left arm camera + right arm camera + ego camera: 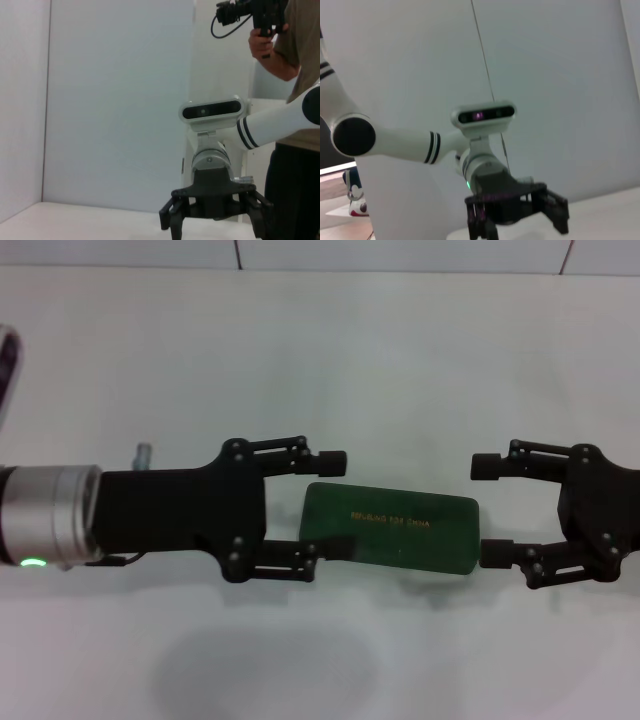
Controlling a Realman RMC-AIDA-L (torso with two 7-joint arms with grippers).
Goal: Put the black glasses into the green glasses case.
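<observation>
Green glasses case (pixel 392 527) lies closed and flat on the white table (pixel 330 360), with its gold lettering facing up, and I see it in the middle of my head view. There it appears between my two grippers, which point at each other from both sides.

My left gripper (pixel 338 503) is over the left end of the case, jaws apart. The lower finger (pixel 338 547) overlaps the near left corner of the case, but I cannot tell if it really touches it. The upper finger (pixel 325 459) is just beyond the far edge of the case, not on it.

My right gripper (pixel 488 510) is high above the table, off the right end of the case, jaws also apart. Its lower fingertip (pixel 495 554) is well above the near right corner, and the upper fingertip (pixel 487 467) is beyond the far right corner.

Black glasses are not visible in any view, so I cannot say where they are.

In the left wrist view I see the right gripper (pixel 216 216) facing the camera, and behind it a person (pixel 290 100) holding a black camera (pixel 250 15). The right wrist view shows the left gripper (pixel 517 215) with fingers spread.
</observation>
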